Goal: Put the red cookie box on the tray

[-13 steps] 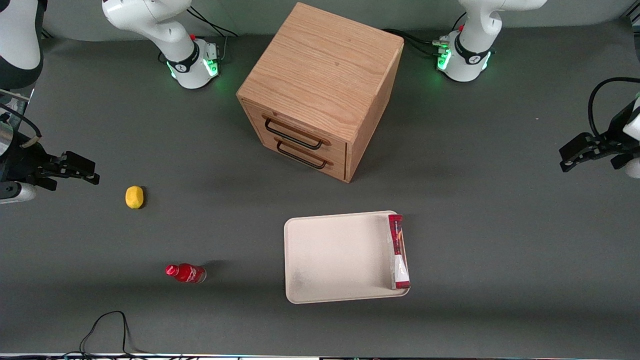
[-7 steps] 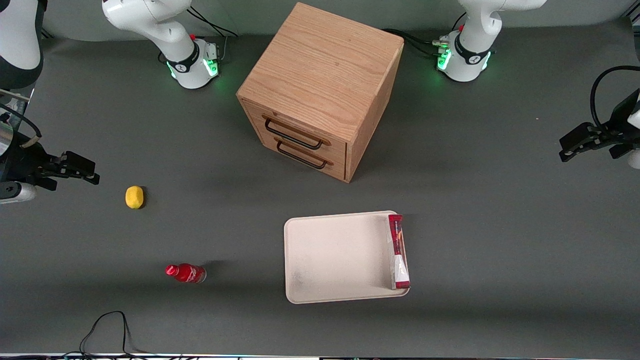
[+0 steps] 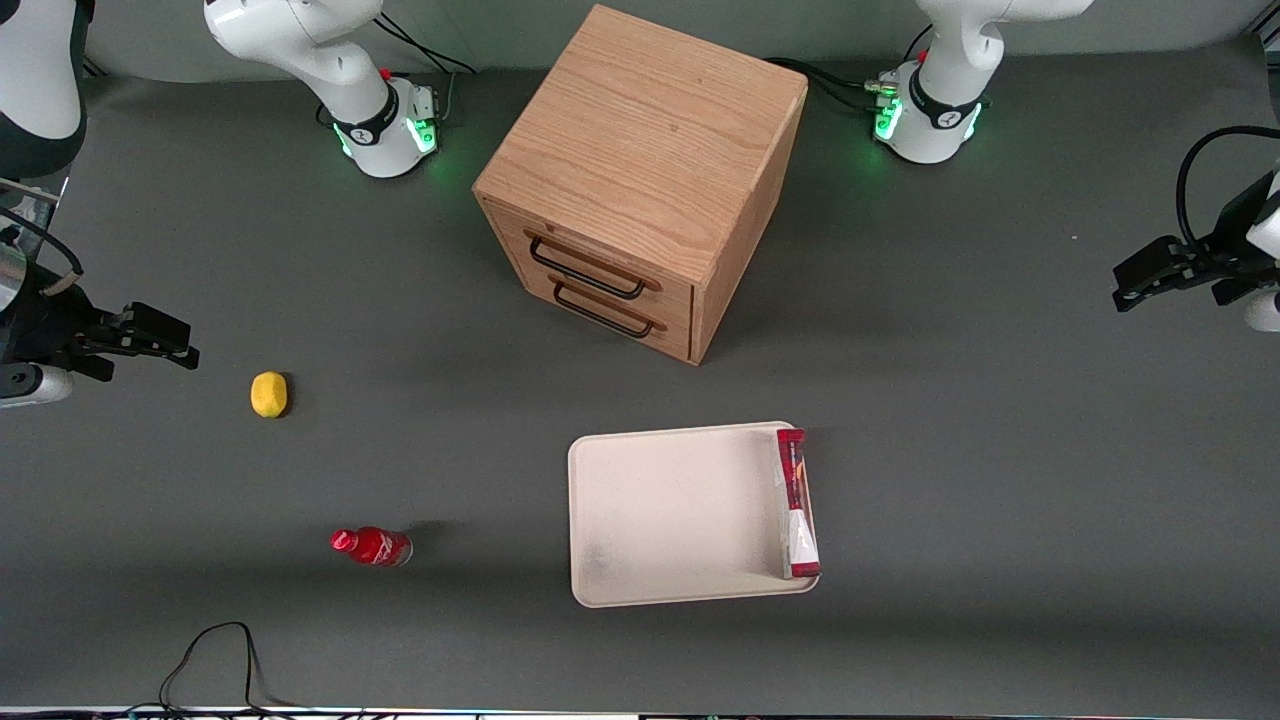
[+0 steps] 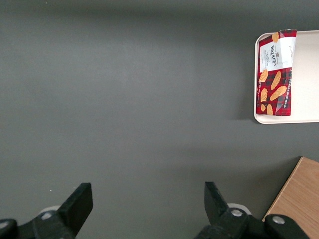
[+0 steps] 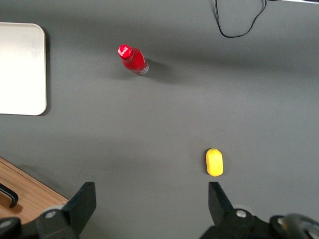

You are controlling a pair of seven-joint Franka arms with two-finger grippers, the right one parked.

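Red cookie box [image 3: 797, 503] lying flat on tray [image 3: 670, 515], along the short edge toward the working arm's end, lower centre of front view. End effector [image 3: 1135, 290] at right edge, spread, empty, over bare worktop [image 3: 1000, 450]. Walkers label and biscuit print legible only from left wrist camera [image 4: 275, 72].

front: high, overlooks table [image 3: 1000, 480] | wrists: face down, gripper [image 4: 144, 209] aloft

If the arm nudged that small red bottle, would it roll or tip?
The small red bottle stands upright, so likely tips rather than rolls. It probably topples over, standing on its base. It looks light. The gripper hangs open at the working arm's end, far off.
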